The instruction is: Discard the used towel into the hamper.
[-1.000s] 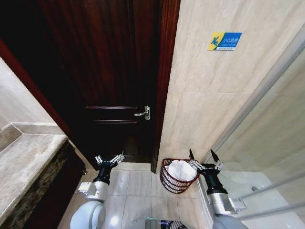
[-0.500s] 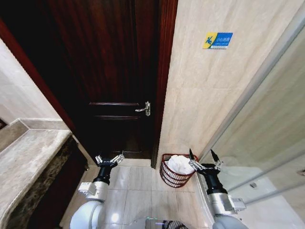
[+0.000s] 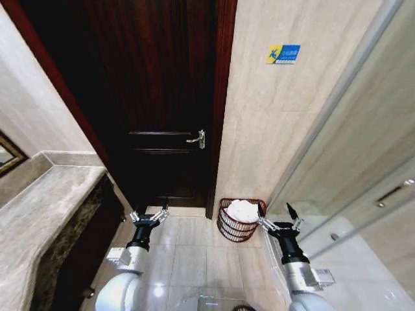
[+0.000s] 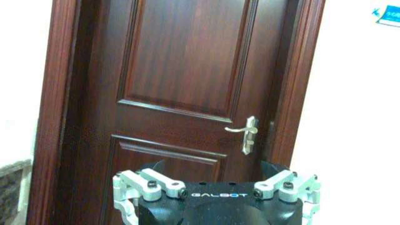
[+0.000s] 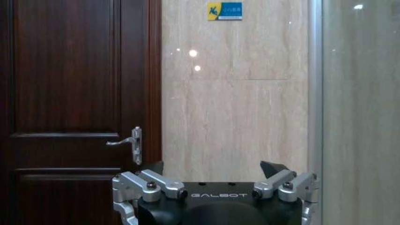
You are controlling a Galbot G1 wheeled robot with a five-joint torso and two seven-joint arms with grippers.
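Observation:
The hamper (image 3: pixel 232 232), a round dark reddish-brown wicker basket, stands on the floor against the beige wall beside the door frame. A white towel (image 3: pixel 244 210) lies bunched inside it, rising to the rim. My right gripper (image 3: pixel 274 212) hangs open and empty just to the right of the hamper, fingers pointing up. My left gripper (image 3: pixel 150 214) is open and empty too, well to the left in front of the door. The wrist views show the left gripper (image 4: pixel 216 169) and the right gripper (image 5: pixel 214 167) with jaws spread and nothing between them.
A shut dark wooden door (image 3: pixel 162 97) with a metal handle (image 3: pixel 196 138) stands ahead. A stone counter (image 3: pixel 45 207) runs along the left. A glass partition (image 3: pixel 363 162) closes the right side. Light floor tiles (image 3: pixel 194 249) lie between both arms. A blue sign (image 3: pixel 283 54) is on the wall.
The whole head picture has shifted, so the camera has moved; the door and hamper sit a little farther off. Both grippers stay open, in the same pose.

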